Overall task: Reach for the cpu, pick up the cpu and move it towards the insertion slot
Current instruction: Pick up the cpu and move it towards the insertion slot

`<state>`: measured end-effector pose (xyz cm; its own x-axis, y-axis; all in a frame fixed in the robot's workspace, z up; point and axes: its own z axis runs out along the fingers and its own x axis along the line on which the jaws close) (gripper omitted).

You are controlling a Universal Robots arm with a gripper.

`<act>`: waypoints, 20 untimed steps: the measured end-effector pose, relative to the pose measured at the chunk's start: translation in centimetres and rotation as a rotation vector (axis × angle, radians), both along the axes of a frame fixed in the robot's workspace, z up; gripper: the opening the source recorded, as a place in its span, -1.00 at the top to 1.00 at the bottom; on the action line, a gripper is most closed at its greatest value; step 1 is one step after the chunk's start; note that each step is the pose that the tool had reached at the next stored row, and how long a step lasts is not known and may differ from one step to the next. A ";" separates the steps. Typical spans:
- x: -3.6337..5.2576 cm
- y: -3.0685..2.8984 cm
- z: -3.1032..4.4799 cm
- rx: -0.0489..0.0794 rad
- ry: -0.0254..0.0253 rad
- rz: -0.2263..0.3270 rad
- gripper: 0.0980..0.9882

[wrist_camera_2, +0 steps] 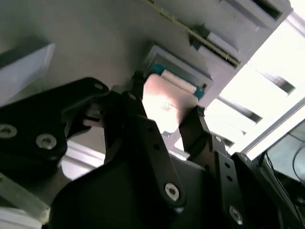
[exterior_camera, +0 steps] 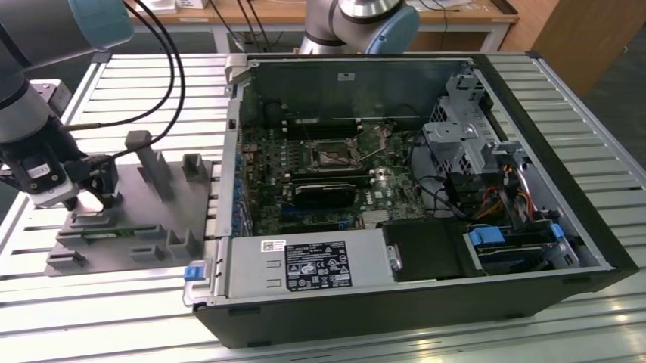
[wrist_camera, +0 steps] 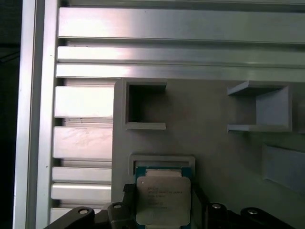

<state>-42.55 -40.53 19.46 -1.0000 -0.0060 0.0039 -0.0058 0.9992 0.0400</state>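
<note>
We are recording the slatted aluminium table (exterior_camera: 576, 113) as the base carrying everything under inspection. The open computer case (exterior_camera: 333, 321) is lying on its side toward the exterior view's right, so its motherboard (exterior_camera: 293, 159) is facing upward and is open to approach from above. Near the middle of that board, the insertion slot (exterior_camera: 329, 155) is showing its metal frame with the dark centre exposed.

The grey fixture plate (exterior_camera: 131, 208) is lying at the exterior view's left, just beside the case wall and well apart from the slot. Its upright blocks (exterior_camera: 151, 162) and pockets are, in our judgement, presenting parts at fixed, repeatable positions. The arm (exterior_camera: 26, 121) is reaching down over the plate's left end and is holding the gripper (exterior_camera: 89, 198) low over it.

In both wrist views the cpu (wrist_camera: 163, 200) (wrist_camera_2: 167, 102) is sitting metal top upward between the two black fingers (wrist_camera_2: 143, 129), at a grey pocket (wrist_camera: 163, 167) in the plate. We are finding the fingers bearing on two opposite edges of the chip, so the gripper is clenched on the cpu. We judge that this edge hold is sparing the flat top and the underside. The chip is appearing slightly raised, but we cannot tell whether it is clear of its pocket. Judging by the gap to the slot, we are rating the pick as in hand and the transfer as not yet made.
</note>
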 end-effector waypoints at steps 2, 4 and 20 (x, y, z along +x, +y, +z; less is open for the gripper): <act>-0.01 0.00 0.01 0.000 -0.0001 0.000 0.00; -0.03 0.00 0.14 0.000 0.0003 0.000 0.00; -0.02 0.01 1.00 0.000 0.0001 0.000 0.00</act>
